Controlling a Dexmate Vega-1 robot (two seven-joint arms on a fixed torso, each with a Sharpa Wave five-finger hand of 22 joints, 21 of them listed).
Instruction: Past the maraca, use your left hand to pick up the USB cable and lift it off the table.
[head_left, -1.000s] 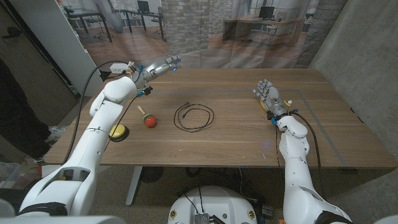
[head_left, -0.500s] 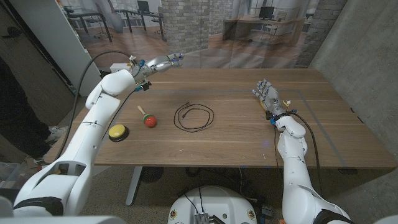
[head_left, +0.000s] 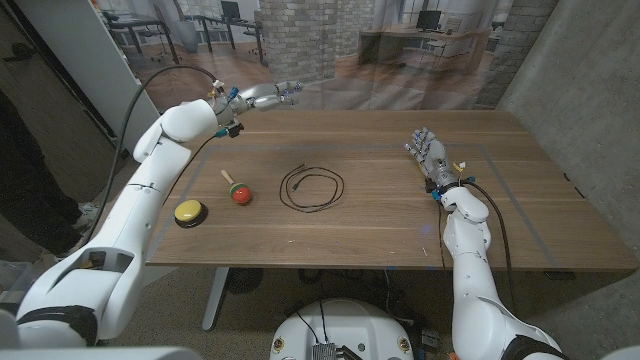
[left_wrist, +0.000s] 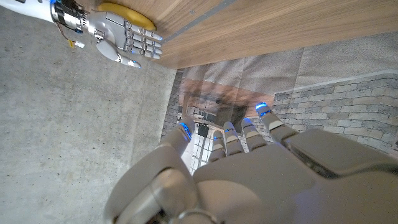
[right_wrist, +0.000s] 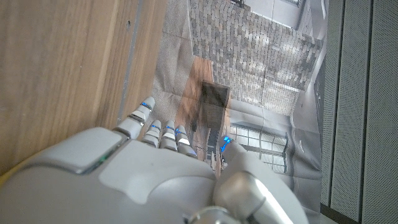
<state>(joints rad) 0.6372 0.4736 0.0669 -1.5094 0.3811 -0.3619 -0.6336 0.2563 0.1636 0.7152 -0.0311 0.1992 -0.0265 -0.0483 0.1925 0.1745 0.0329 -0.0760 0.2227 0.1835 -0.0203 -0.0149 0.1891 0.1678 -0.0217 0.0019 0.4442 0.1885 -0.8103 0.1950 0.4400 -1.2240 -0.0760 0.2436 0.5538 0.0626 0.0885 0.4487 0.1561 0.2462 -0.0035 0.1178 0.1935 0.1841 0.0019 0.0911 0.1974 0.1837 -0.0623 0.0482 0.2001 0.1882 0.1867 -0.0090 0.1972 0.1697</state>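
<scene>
Left hand at counter's 11 o'clock, fingers spread, holding nothing. Cable coiled mid-counter, maraca at its 9 o'clock. Right hand open (3 o'clock side).

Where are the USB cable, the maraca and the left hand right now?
USB cable (head_left: 311, 188): head view, on the coil's near loop.
maraca (head_left: 241, 194): head view, on its red head.
left hand (head_left: 262, 94): head view, on the hand's middle.
</scene>
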